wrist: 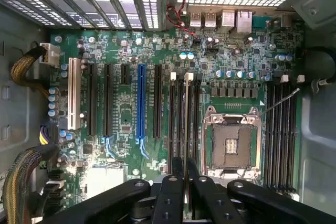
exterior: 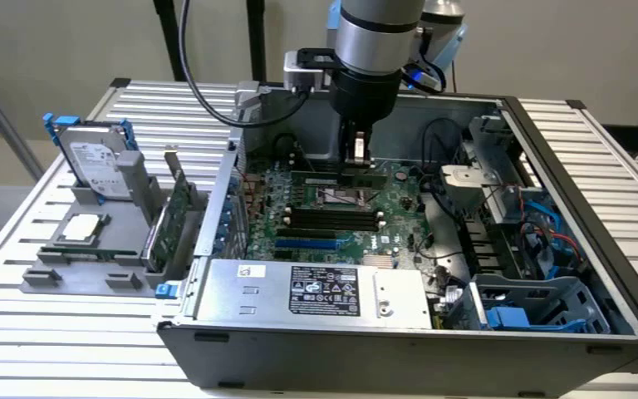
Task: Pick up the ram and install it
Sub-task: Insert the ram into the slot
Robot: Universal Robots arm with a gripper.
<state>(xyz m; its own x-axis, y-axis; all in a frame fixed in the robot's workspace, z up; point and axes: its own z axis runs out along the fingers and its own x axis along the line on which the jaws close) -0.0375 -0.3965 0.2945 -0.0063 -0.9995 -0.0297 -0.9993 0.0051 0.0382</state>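
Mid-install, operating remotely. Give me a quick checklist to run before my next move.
1. Grip: pincer shut on the ram, seen edge-on in the wrist view: ok.
2. Ram parallel to the memory slots beside the CPU socket: ok.
3. Which slot the ram is over: cannot tell.
4. Slot latches open: cannot tell.
5. Cable bundles lying off those slots: ok.
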